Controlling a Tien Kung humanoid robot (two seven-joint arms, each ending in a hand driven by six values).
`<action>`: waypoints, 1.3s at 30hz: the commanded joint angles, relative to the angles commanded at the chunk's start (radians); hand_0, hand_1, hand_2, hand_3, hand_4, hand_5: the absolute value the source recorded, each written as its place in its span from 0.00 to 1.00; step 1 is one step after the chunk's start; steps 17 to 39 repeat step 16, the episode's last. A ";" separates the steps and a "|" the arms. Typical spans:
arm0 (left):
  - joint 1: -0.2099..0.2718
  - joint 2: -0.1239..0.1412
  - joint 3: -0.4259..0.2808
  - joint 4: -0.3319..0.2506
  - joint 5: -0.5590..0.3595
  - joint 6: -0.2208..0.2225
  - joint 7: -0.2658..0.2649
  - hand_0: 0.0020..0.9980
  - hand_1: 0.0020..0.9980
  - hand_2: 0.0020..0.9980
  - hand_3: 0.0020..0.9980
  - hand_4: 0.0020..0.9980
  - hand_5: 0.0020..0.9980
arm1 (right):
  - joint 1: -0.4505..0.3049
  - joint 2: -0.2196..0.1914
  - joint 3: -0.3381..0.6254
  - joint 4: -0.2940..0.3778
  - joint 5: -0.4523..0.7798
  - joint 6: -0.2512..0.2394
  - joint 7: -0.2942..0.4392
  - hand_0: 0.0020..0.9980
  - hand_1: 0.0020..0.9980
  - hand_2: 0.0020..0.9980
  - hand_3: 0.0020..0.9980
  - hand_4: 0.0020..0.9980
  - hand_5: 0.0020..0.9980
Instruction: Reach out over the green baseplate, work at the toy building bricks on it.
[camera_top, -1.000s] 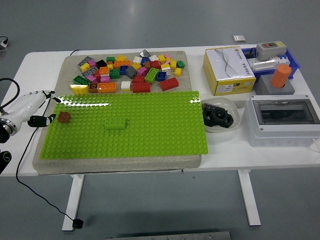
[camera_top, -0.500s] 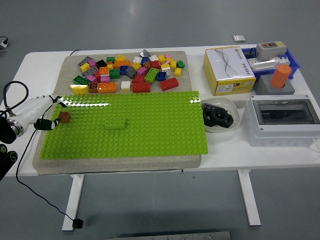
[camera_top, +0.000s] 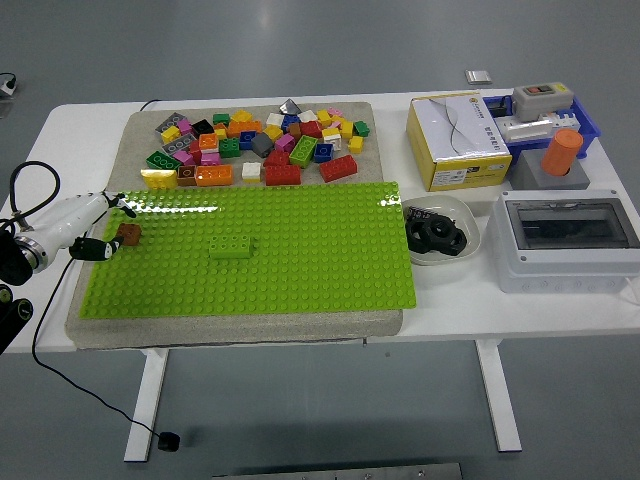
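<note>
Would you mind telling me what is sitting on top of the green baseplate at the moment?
On the green baseplate sit a green brick near its middle and a brown brick at its left edge, beside the left hand. Whatever lies beneath the bricks is covered.

Left robot hand (camera_top: 85, 226) reaches in low, fingers seemingly loosely spread.

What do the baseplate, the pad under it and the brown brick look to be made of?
Baseplate: glossy moulded plastic, judging by studs and glare at its top corners. Pad: matte grey, speckled, perhaps felt or foam; unclear. Brown brick: likely hard plastic, studded like the others.
</note>
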 joint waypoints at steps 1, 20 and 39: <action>-0.001 0.000 0.000 0.001 0.000 -0.001 0.000 0.95 0.97 0.97 0.76 0.82 0.00 | 0.000 0.000 -0.001 0.000 0.000 0.000 0.000 0.69 0.64 0.74 0.74 0.73 0.86; -0.012 -0.002 0.005 0.027 -0.005 -0.021 0.009 0.95 0.98 0.99 0.80 0.90 0.00 | 0.003 -0.002 -0.014 0.000 0.011 -0.001 0.003 0.69 0.64 0.74 0.74 0.74 0.85; -0.012 -0.002 0.005 0.027 -0.005 -0.021 0.009 0.95 0.98 0.99 0.80 0.90 0.00 | 0.003 -0.002 -0.014 0.000 0.011 -0.001 0.003 0.69 0.64 0.74 0.74 0.74 0.85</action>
